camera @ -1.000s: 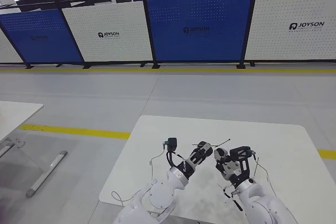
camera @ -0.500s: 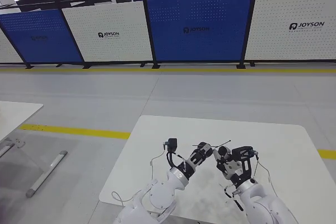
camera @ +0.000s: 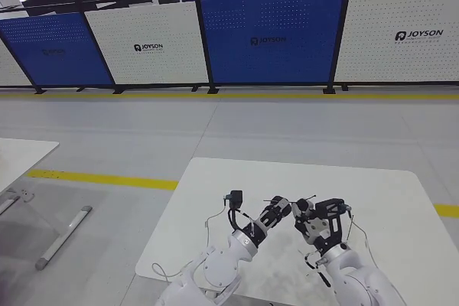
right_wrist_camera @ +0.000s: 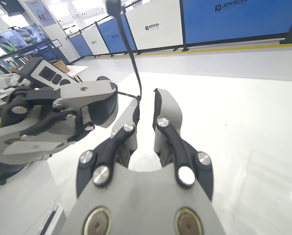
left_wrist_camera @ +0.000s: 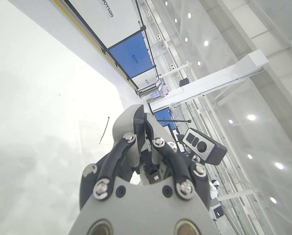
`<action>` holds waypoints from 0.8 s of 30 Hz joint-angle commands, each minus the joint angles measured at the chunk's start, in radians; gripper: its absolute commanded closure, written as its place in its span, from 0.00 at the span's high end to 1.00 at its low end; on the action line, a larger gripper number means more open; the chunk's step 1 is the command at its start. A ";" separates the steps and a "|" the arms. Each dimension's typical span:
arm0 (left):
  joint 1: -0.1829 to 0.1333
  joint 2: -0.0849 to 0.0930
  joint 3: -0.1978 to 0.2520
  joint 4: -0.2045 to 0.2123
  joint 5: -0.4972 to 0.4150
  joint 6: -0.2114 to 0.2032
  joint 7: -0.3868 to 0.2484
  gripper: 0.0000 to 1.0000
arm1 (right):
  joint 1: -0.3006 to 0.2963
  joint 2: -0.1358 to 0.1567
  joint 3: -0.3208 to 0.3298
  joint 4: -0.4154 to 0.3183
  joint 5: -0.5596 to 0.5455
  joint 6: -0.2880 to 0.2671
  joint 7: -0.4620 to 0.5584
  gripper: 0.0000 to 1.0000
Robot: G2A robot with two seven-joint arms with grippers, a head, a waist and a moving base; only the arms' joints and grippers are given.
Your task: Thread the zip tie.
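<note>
Black plastic zip tie [right_wrist_camera: 132, 57]: it was held up in the air between the two arms, above the near half of the desk and about midway between its left and right edges. In the top view it showed as a thin dark line [camera: 307, 199] from one end effector to the other.
Strap: in the right wrist view it rose from the gap between the right fingers, curving up to a blurred dark end close to the camera. A thinner length ran sideways from the left end effector and met the strap at a small dark joint just above the right fingertips. I could not tell whether the end had passed through there.
Left end effector [left_wrist_camera: 141, 117]: its fingers were pressed together, pinching the thin end of the zip tie. Its tip sat just beside the right fingers [right_wrist_camera: 111, 99].
Right end effector [right_wrist_camera: 147, 99]: its fingers stood a little apart with a clear gap. The strap lay against the inner pad of one finger, and the other finger was not touching it.
Second zip tie [left_wrist_camera: 104, 129]: it lay flat on the desk, apart from both arms.
Desk [camera: 367, 191]: it was white, with rounded corners.
Background: blue and white panels [camera: 268, 38] stood beyond a grey floor, which had a yellow line [camera: 99, 180].
</note>
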 commanded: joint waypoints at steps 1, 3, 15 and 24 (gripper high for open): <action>0.001 0.000 -0.002 0.000 0.000 -0.001 -0.002 0.00 | 0.002 0.000 -0.002 0.001 -0.001 0.004 0.000 0.14; 0.002 0.001 -0.004 0.000 0.001 -0.002 -0.005 0.00 | 0.003 -0.001 -0.004 0.001 -0.002 0.006 -0.001 0.15; 0.002 0.001 -0.006 0.002 0.001 -0.003 -0.016 0.00 | 0.008 -0.001 -0.008 0.002 -0.005 0.008 0.002 0.16; 0.001 0.000 -0.004 0.004 0.004 -0.002 -0.016 0.00 | 0.007 -0.001 -0.012 -0.001 -0.013 0.006 0.004 0.16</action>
